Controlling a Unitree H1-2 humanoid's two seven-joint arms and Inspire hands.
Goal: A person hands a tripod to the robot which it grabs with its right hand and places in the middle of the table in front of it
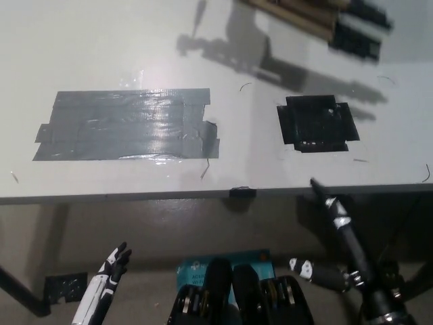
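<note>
My black right hand is low at the bottom right, in front of the table's near edge. One thin finger with a silver ring points up toward the table. The thumb with a pale tip sticks out to the left. This hand is open and holds nothing. The white table fills the upper picture. My white left hand rests at the lower left, below the table's edge, fingers apart and holding nothing.
A wide patch of grey tape lies on the table's left half and a smaller black patch on its right. Wooden and black items sit at the far right corner. A teal box lies on the floor.
</note>
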